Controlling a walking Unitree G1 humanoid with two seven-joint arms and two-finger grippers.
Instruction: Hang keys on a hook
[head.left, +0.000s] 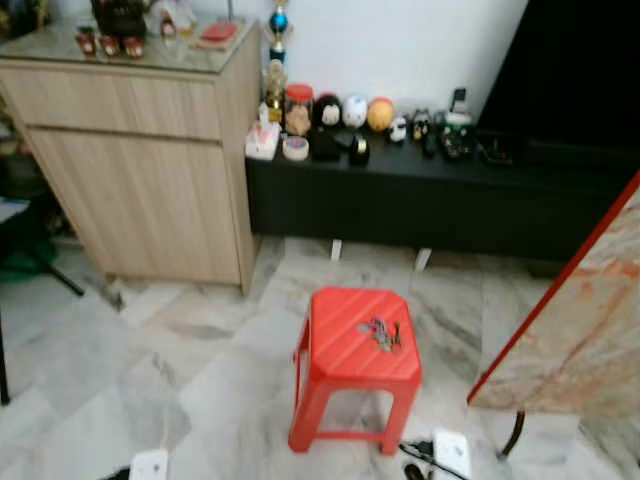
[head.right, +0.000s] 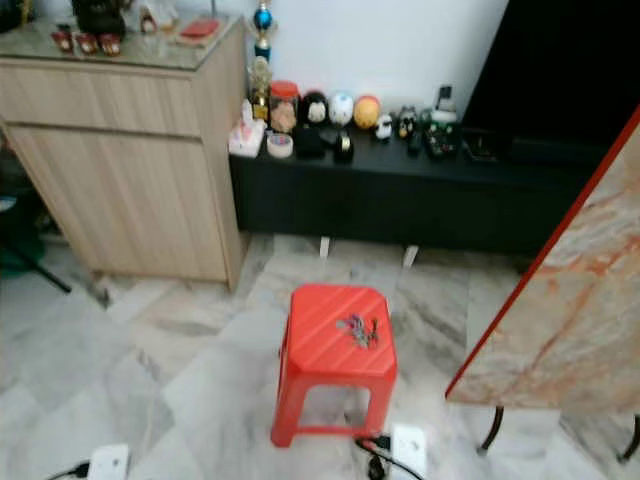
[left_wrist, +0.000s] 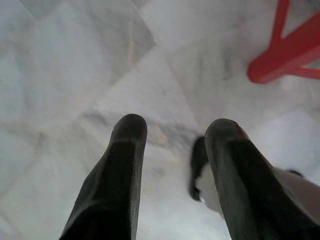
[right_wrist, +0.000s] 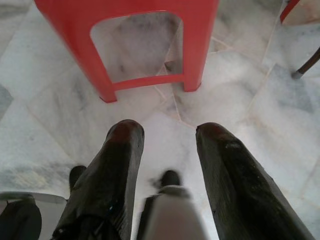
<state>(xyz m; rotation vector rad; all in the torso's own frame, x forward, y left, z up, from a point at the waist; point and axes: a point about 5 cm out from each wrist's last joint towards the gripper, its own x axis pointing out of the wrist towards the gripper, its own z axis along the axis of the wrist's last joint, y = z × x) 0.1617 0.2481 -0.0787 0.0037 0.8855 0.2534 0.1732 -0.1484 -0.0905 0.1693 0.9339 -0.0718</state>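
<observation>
I see the keys (head.left: 381, 334) lying on top of the red stool (head.left: 352, 345), toward its right side. My left gripper (left_wrist: 172, 132) hangs over marble floor (left_wrist: 75, 75) beside the stool, fingers spread with nothing between them. My right gripper (right_wrist: 167, 131) points at the stool's legs, equally open and empty.

We see a red plastic stool (head.left: 357, 365) on the marble floor (head.left: 200, 370); keys (head.left: 381, 334) lie on its seat.
</observation>
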